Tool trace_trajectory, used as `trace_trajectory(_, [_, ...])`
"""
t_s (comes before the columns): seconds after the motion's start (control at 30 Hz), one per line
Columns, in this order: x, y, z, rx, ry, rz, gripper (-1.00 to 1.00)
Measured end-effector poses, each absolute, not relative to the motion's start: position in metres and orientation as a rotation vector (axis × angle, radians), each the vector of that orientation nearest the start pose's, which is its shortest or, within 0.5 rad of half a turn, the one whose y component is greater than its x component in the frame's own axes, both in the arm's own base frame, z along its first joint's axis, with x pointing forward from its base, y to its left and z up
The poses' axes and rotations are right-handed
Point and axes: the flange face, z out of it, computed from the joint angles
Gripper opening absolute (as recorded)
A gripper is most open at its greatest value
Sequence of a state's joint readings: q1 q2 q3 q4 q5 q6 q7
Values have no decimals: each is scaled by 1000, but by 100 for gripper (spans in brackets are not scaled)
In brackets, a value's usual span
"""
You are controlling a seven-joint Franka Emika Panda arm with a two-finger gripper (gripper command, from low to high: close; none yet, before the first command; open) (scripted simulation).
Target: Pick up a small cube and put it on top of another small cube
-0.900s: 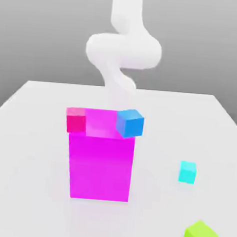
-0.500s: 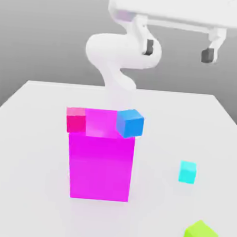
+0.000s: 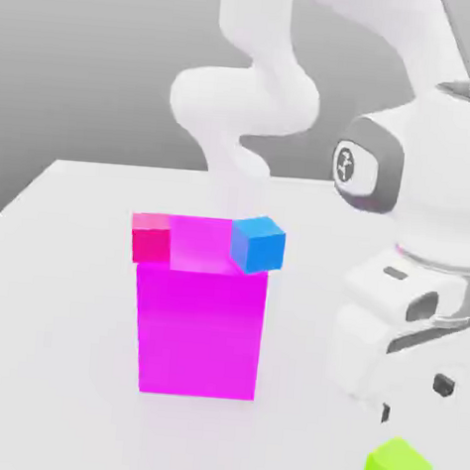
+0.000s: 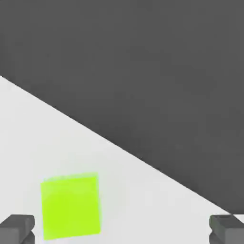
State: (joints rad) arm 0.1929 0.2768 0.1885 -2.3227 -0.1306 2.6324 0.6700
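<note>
Hovering jaws spread wide above lime-green cube (image 3: pixel 397 468) (untouched), magenta block (image 3: pixel 201 326) nearby

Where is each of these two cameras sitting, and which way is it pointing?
Exterior view: off the arm, above one table edge, looking across at the magenta block and the white arm, whose open gripper hangs above the lime-green cube.
Hand view: on the hand, looking down at the table; two dark fingertips frame the picture's edge.
Shared: the lime-green cube, the table and the fingertips.
</note>
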Motion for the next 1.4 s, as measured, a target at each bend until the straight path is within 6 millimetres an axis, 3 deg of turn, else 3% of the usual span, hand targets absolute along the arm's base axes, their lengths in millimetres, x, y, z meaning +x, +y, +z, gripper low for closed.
trace_trajectory(0.17, [478,210,151,-3132,237,-2,0])
trace_trajectory(0.2, [477,210,139,-3132,236,-1,-100])
trace_trajectory(0.4, [477,210,133,-3133,235,0,-100])
trace_trajectory(0.47, [477,211,147,-3132,236,0,-100])
trace_trajectory(0.57, [477,211,185,-3132,235,1,-100])
trace_trajectory(0.67, [446,225,209,-3137,63,6,-100])
trace_trajectory(0.9, [338,256,239,-3092,-512,12,-100])
trace_trajectory(1.13, [245,238,248,-2979,-993,5,-100])
trace_trajectory(1.2, [233,234,240,-2956,-1067,2,-100])
trace_trajectory(1.4, [230,232,194,-2951,-1091,0,-100])
